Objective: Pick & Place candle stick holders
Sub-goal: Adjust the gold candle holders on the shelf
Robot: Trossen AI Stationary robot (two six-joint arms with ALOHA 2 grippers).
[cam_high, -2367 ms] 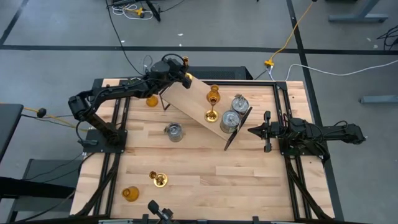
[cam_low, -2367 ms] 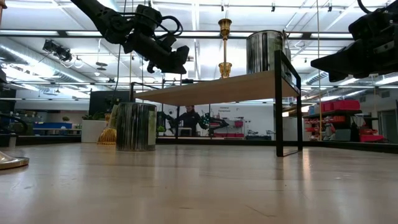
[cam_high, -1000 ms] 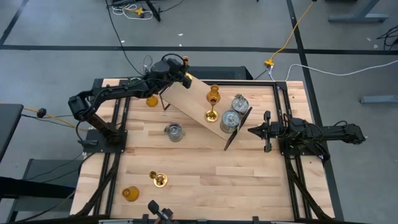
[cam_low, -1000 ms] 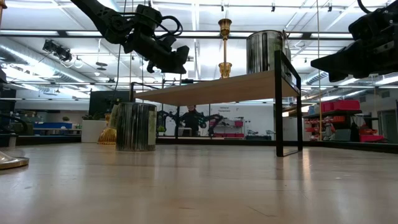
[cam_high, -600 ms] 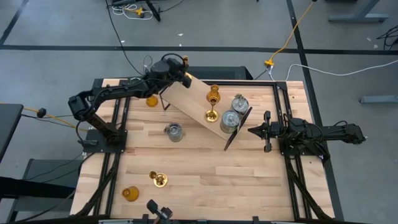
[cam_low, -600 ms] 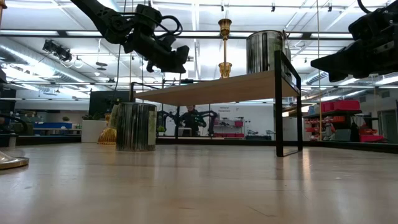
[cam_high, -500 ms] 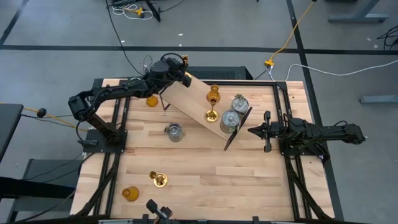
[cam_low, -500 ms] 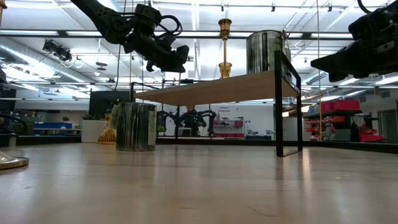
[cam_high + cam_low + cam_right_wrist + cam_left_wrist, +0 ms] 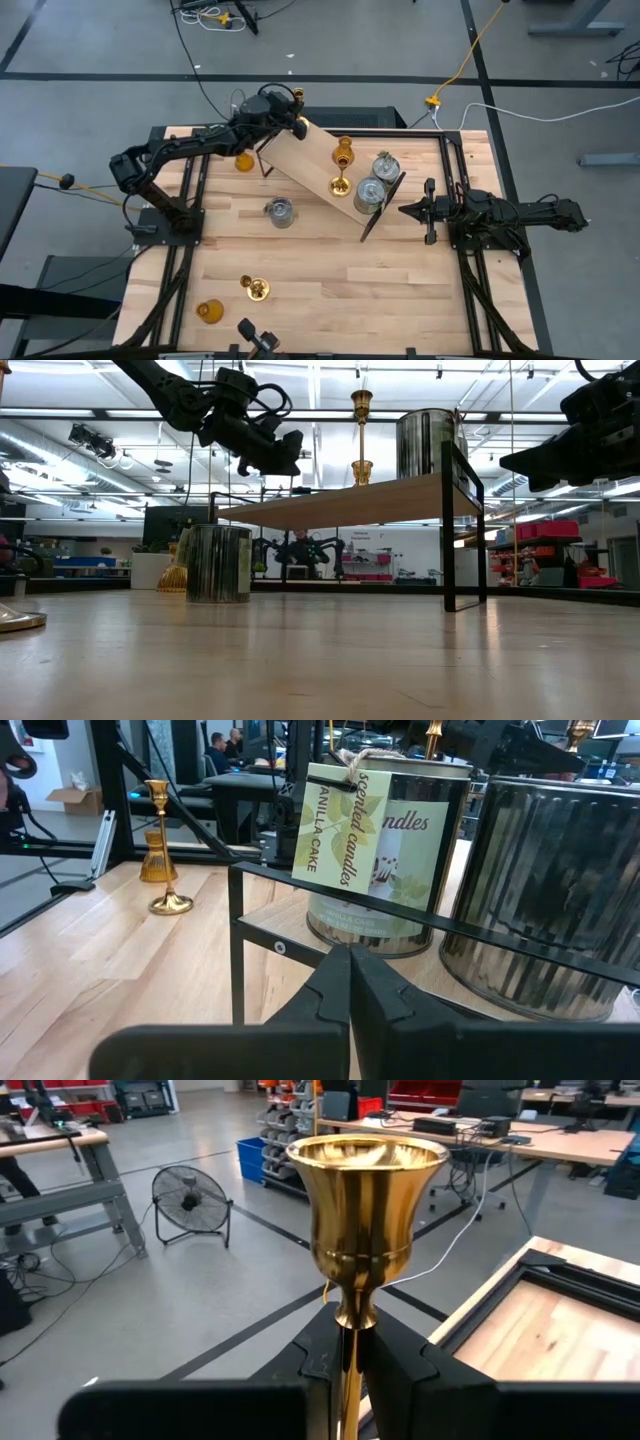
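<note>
A tag reading "Vanilla Cake" hangs on a silver candle tin (image 9: 385,860) on the raised wooden shelf (image 9: 310,160). The left gripper (image 9: 352,1370), above the shelf's far corner, clamps a brass candlestick (image 9: 362,1230) by its stem. The right gripper (image 9: 350,970) waits closed, empty, beside the shelf on the butcher-block table (image 9: 340,280); a workshop lies beyond.

the brass stick (image 9: 364,1230) is seen polished to a mirror gloss, gripped by matt black fingers (image 9: 400,1370). the table (image 9: 330,270) is made of pale, smooth wood planks. the shelf (image 9: 320,165) is light wood on a thin black metal frame. the tins (image 9: 545,900) are shiny ribbed metal, one with a paper label (image 9: 345,825).
</note>
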